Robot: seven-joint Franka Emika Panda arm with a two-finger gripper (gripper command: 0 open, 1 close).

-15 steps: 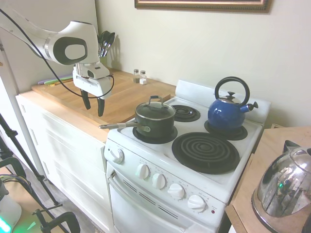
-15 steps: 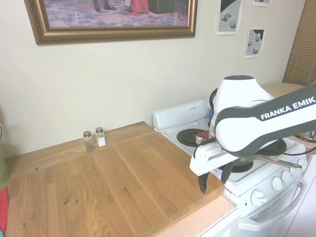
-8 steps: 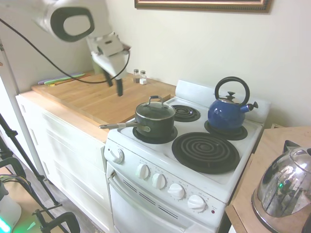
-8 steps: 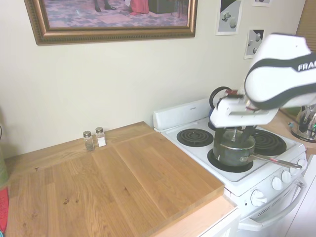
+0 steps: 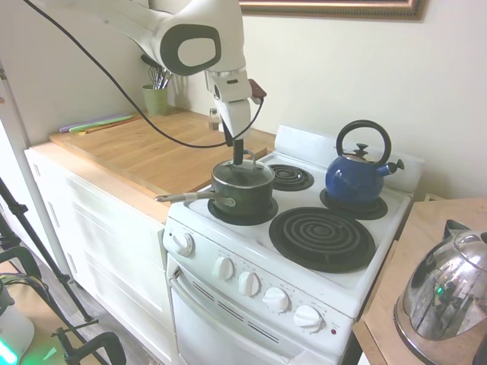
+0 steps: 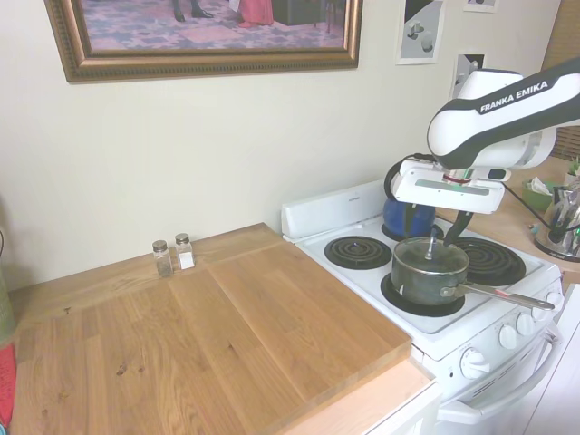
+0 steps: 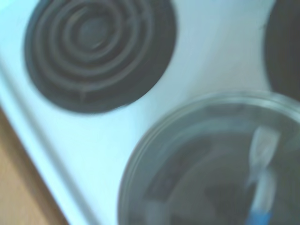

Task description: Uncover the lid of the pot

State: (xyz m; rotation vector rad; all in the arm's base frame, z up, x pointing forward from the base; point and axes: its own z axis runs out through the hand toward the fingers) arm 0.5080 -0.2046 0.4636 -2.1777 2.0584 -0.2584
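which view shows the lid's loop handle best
The first exterior view: the lid sits on the pot, its arched handle visible just below the gripper. In the second exterior view the handle is tiny. The wrist view shows a blurred lid.

The pot (image 5: 243, 191) is dark green-black with a silvery handle, and its lid (image 5: 243, 171) is clear glass with a steel rim. Behind it on the white stove (image 5: 346, 283), whose coil burners are black, stands a blue kettle (image 5: 356, 175) with a black arched handle. Beside the stove lies a honey-brown wooden counter (image 6: 181, 344), and the arm (image 6: 503, 104) is white with black bands.
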